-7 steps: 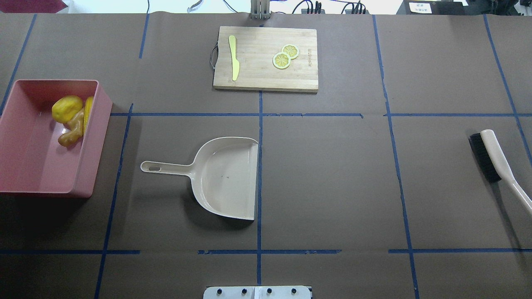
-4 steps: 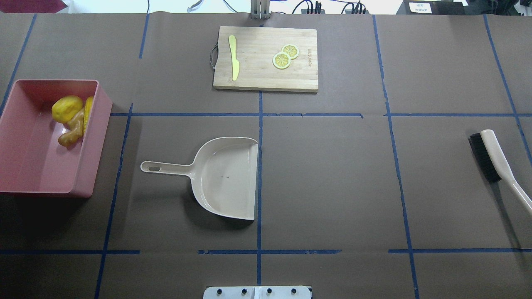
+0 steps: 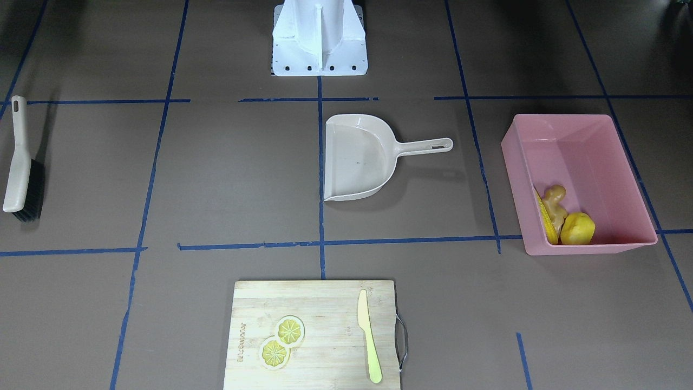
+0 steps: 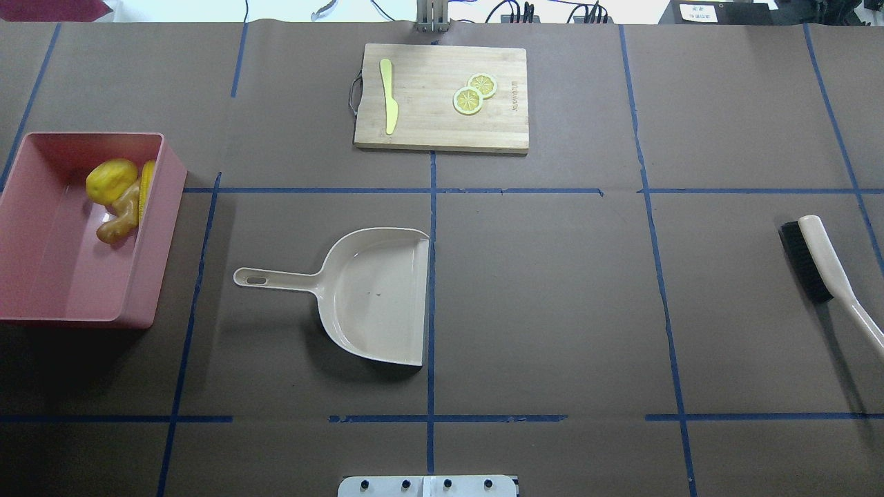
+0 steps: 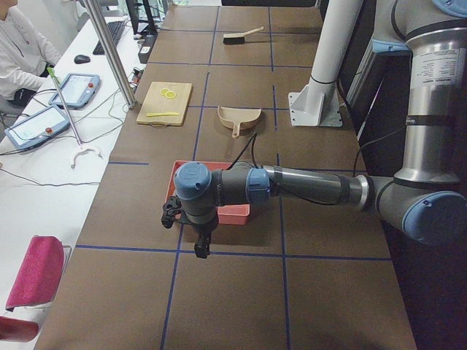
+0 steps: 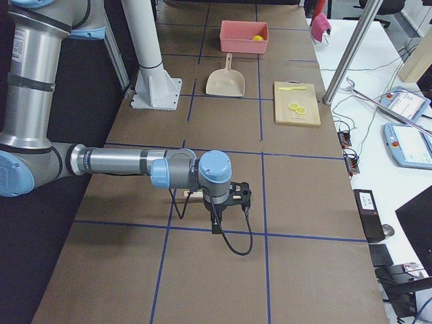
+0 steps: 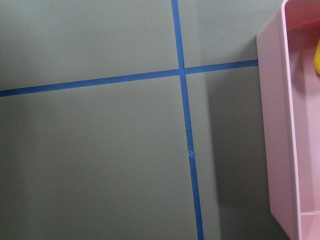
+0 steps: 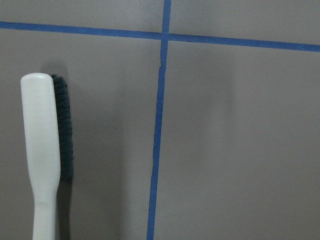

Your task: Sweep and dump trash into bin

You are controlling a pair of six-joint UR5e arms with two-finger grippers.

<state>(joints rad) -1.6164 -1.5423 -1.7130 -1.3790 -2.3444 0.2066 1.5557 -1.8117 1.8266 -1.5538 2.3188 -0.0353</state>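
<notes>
The trash lies in the far corner of the pink bin [image 4: 160, 228]: a yellow lump [image 4: 110, 181], a corn cob [image 4: 146, 190] and a ginger root [image 4: 119, 221]. The front-facing view shows the same three in the bin [image 3: 584, 162]. A beige dustpan [image 4: 373, 297] rests empty at mid-table. A beige brush [image 4: 822, 259] lies flat at the right. My left gripper [image 5: 199, 248] hangs over the table beside the bin's end; whether it is open I cannot tell. My right gripper [image 6: 216, 226] hovers near the brush [image 8: 42, 150], its state also unclear.
A wooden cutting board [image 4: 442, 96] at the far middle carries a pale knife [image 4: 389, 95] and two lemon slices [image 4: 473, 95]. Blue tape lines grid the brown table. The robot's white base [image 3: 319, 49] stands at the near edge. A person sits at a side desk [image 5: 22, 51].
</notes>
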